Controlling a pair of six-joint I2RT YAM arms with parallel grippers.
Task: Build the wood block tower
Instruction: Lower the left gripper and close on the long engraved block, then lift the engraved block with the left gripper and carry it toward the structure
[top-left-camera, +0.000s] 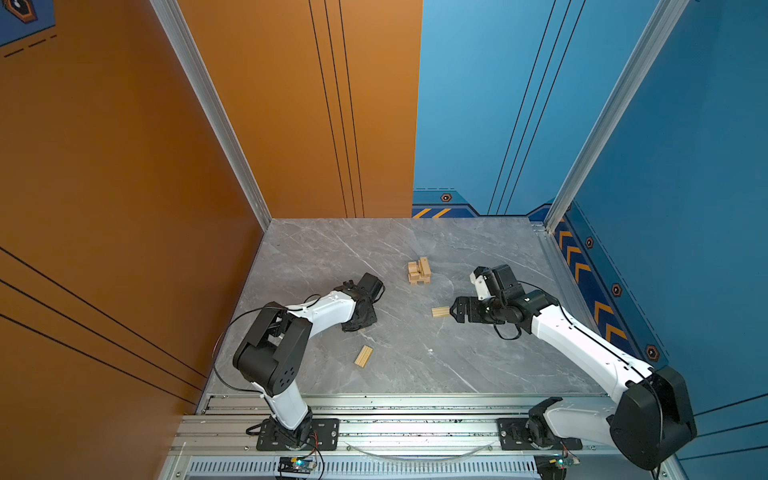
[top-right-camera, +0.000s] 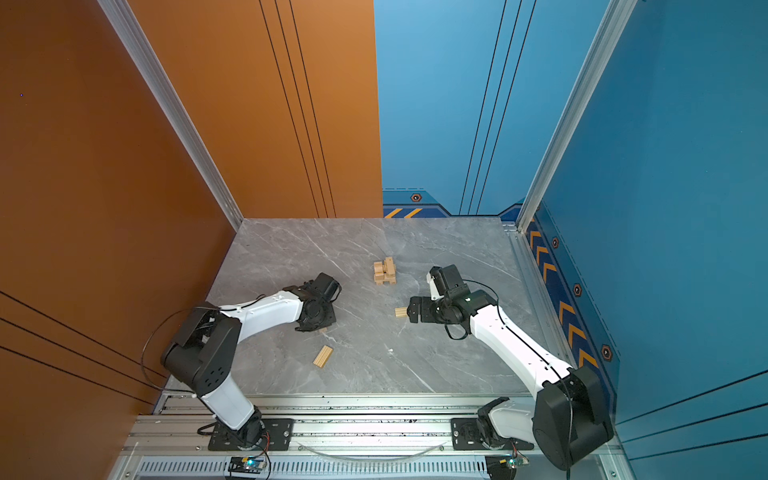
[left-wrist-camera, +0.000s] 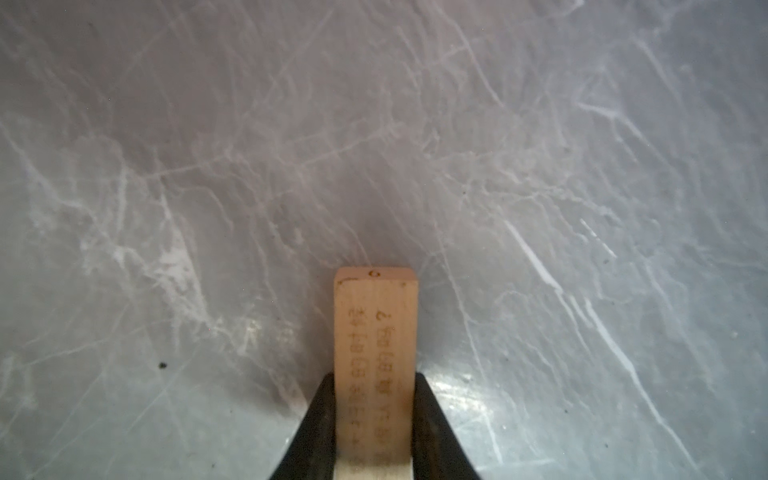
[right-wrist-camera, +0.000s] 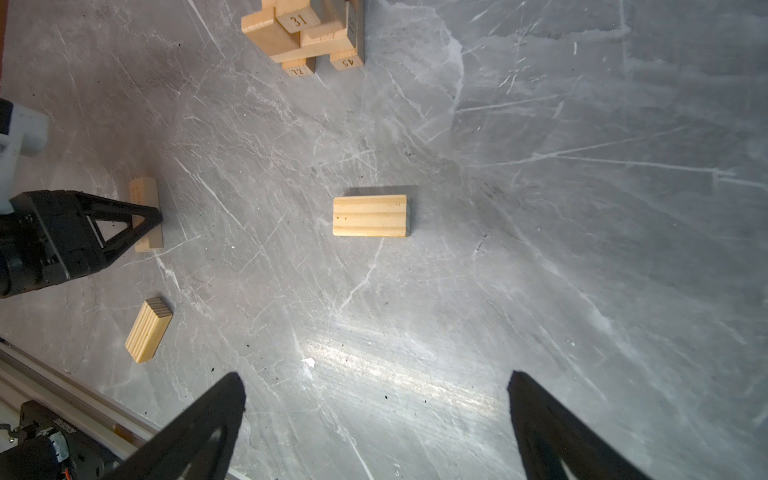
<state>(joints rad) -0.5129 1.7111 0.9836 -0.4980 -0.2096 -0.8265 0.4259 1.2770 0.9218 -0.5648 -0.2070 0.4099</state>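
the tower (right-wrist-camera: 307, 33) is cut off by the right wrist view's edge.

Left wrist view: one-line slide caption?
Left gripper shut on a printed wood bar, grey marble tabletop behind.

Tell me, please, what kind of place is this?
Probably a robot test cell: left arm and right arm bolted to an aluminium rail, a grey marble-look tabletop, an orange wall and a blue wall.

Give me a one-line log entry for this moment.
left gripper: shut on bar block | right gripper: open, grooved slab just ahead | tower: partly built | other slab: loose
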